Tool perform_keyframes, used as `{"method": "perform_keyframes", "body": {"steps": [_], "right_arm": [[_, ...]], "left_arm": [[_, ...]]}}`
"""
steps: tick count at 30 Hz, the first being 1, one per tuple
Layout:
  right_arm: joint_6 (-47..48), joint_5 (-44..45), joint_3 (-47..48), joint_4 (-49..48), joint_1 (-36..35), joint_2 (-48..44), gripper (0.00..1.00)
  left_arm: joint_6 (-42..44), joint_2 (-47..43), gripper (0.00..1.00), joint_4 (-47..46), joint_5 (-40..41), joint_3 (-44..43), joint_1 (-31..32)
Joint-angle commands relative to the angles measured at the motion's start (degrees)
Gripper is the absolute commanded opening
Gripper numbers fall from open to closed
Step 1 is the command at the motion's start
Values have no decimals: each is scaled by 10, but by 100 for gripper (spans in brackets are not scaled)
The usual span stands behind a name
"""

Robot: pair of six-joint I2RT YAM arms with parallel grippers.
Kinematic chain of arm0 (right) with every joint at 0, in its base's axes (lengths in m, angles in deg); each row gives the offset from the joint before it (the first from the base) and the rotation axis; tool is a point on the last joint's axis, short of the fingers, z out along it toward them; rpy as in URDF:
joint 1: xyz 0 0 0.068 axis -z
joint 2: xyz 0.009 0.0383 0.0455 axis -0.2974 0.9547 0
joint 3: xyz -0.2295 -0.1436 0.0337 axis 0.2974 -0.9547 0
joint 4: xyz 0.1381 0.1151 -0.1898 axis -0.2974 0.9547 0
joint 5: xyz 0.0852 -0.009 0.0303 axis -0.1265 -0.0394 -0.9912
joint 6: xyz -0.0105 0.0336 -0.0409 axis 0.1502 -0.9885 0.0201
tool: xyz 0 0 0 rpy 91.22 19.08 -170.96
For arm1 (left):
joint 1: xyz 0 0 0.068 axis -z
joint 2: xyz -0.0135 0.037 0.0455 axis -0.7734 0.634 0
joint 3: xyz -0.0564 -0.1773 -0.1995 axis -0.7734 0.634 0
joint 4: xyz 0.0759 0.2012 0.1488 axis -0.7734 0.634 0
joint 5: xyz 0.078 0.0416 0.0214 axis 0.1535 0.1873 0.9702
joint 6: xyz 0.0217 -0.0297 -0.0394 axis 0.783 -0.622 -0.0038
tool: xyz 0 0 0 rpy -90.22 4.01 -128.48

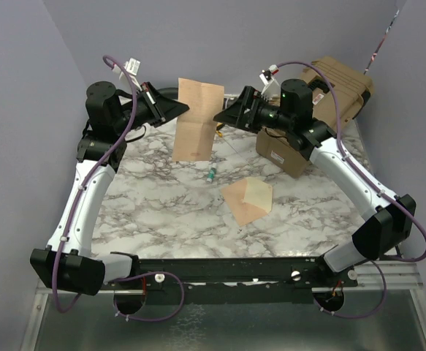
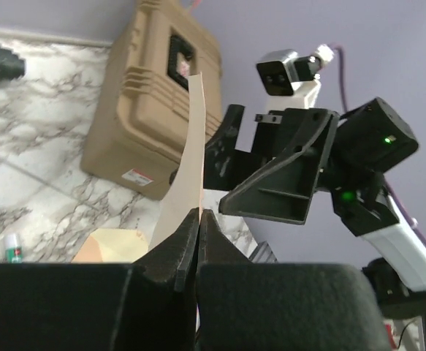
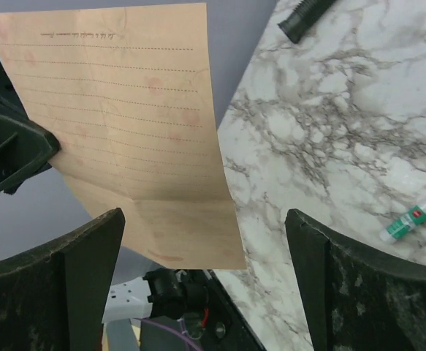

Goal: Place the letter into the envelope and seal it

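Observation:
The letter (image 1: pixel 196 117) is a peach-tan sheet with dotted lines and a fold crease, hanging upright in the air at the back of the table. My left gripper (image 1: pixel 180 110) is shut on its left edge; the left wrist view shows the sheet (image 2: pixel 191 153) edge-on, rising from the closed gripper (image 2: pixel 199 216). My right gripper (image 1: pixel 220 115) is open and empty, just right of the sheet. In the right wrist view the letter (image 3: pixel 132 124) hangs ahead of the open gripper (image 3: pixel 204 216). The small peach envelope (image 1: pixel 248 199), with a cream-yellow part showing, lies flat mid-table, and also shows in the left wrist view (image 2: pixel 114 245).
A tan case (image 1: pixel 322 110) stands at the back right behind the right arm, and shows in the left wrist view (image 2: pixel 150 110). A small glue stick (image 1: pixel 211 174) lies on the marble between letter and envelope. A black object (image 3: pixel 307 16) lies at the table's far edge.

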Motion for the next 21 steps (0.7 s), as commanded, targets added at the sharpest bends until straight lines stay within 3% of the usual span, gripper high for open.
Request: {"method": "perform_keyframes", "body": {"steps": [1,7,11,17,21], "right_arm": [[-56,-66,-23,-162,-3,-55,96],[-101,-123,-52,-303,-4,-65,96],[-141,-162,-72,-395,-3,-67,88],[-205,-139,-102,-499,-3,-79,56],[-204,-148,-88,-512,-3,-74,36]], "left_arm": [[26,-7,0,-33,-96,-45,-1],[-17,-18,0,-98,-135,-66,0],[-52,-21,0,-138,-140,-64,0],[-118,-25,0,-227,-144,-41,0],[-146,-24,0,-268,-146,-27,0]]}}
